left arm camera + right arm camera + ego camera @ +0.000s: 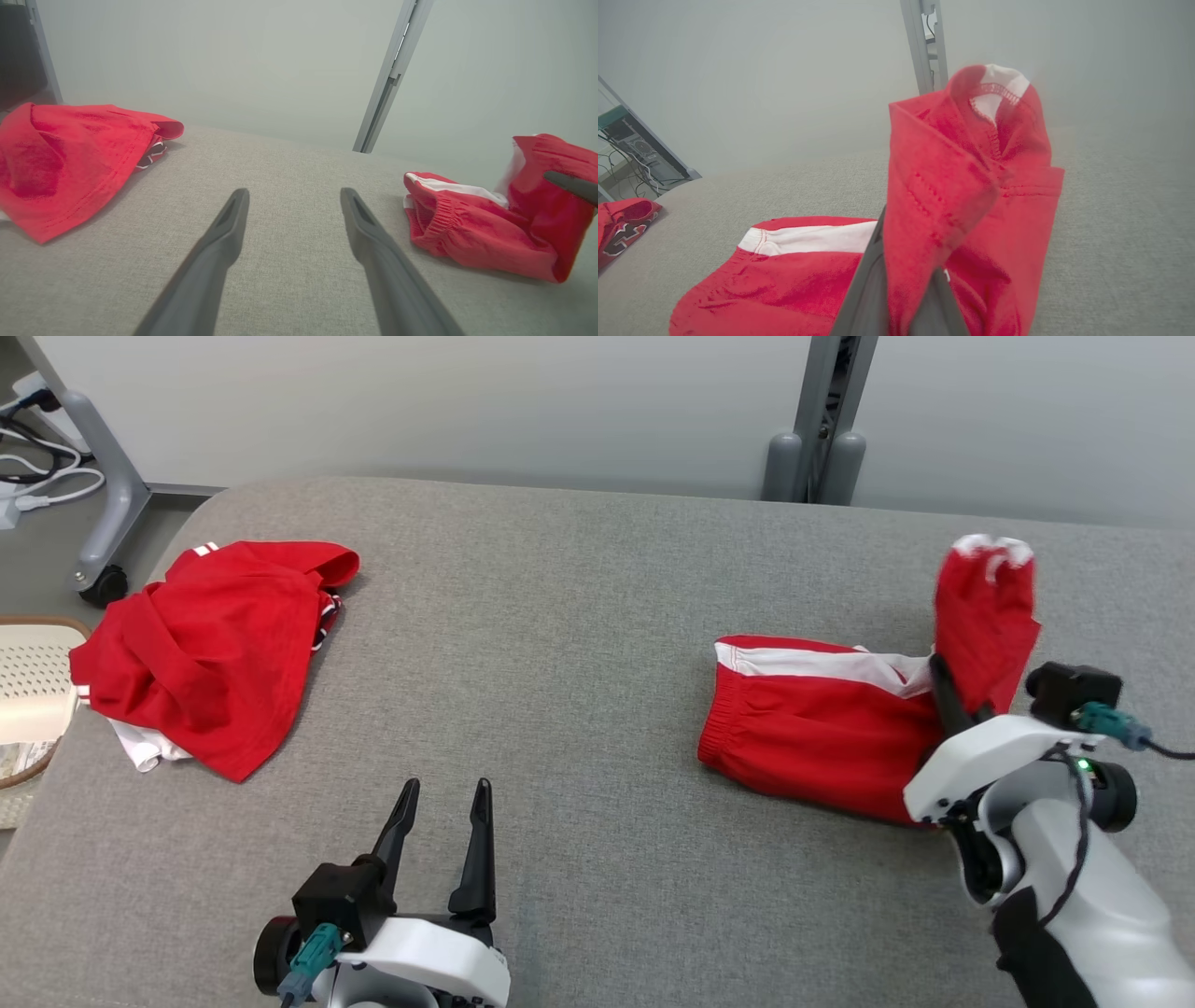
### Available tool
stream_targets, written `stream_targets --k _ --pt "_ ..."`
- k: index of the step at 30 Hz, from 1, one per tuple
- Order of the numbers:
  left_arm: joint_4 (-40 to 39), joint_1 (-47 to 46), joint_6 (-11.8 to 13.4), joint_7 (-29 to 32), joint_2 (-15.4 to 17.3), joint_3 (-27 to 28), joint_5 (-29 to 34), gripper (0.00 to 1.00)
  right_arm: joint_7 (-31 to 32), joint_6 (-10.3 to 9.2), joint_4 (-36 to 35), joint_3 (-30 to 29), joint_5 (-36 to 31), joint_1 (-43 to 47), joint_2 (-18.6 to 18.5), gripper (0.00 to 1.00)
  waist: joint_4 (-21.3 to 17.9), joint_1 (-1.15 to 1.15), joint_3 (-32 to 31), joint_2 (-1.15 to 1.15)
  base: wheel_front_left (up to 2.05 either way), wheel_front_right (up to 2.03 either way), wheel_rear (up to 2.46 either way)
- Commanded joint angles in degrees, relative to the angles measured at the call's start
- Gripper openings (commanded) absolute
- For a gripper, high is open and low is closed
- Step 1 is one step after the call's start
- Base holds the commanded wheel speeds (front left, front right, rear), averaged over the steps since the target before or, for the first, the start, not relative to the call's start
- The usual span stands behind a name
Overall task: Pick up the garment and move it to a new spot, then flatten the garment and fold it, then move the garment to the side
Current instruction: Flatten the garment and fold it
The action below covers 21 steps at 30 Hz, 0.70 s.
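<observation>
**Shorts clamped in right claw, one end raised**

In the head view you find the red shorts (822, 728) at the middle right of the frame, on the grey padded surface (579, 644). Their waistband with the white stripe points to the left and lies flat. The other end of the shorts stands up toward the upper right of the frame, where a white edge shows at the top.

The right gripper (954, 702) comes in from the lower right, and its fingers are closed together on this raised part of the shorts. In the right wrist view you see the red cloth draped over both dark fingers, so the fingertips are hidden.

The left gripper (446, 789) is at the lower left of the head view. Its two fingers stand wide apart and hold nothing, and they point up the frame over bare surface. It is well apart from the shorts.

At the upper left of the frame a second red garment (215, 653) lies crumpled near the edge of the surface, with some white cloth under it. A pale basket (37, 663) is just beside it at the left border. A grey post (826, 420) rises behind the surface at the upper right.
</observation>
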Motion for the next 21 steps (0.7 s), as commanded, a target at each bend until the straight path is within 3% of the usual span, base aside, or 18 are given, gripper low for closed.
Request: stream_targets --k 1,12,21 --pt "-0.1 0.5 -0.2 -0.1 0.3 0.2 0.4 1.0 -0.3 0.01 -0.7 -0.5 -1.6 0.9 0.4 0.0 0.3 0.0 -0.2 0.0 0.0 0.0 0.0" --pt "0.0 0.8 -0.2 -0.1 0.3 0.0 -0.5 1.0 4.7 0.02 -9.3 -1.5 -12.7 6.4 4.1 0.0 3.0 0.0 -0.6 0.0 0.0 0.0 0.0" --pt "0.0 0.9 0.1 -0.1 0.3 -0.7 -1.0 1.0 11.5 0.01 -20.4 2.4 -12.5 13.2 4.0 0.0 5.2 0.0 -0.2 0.0 0.0 0.0 0.0"
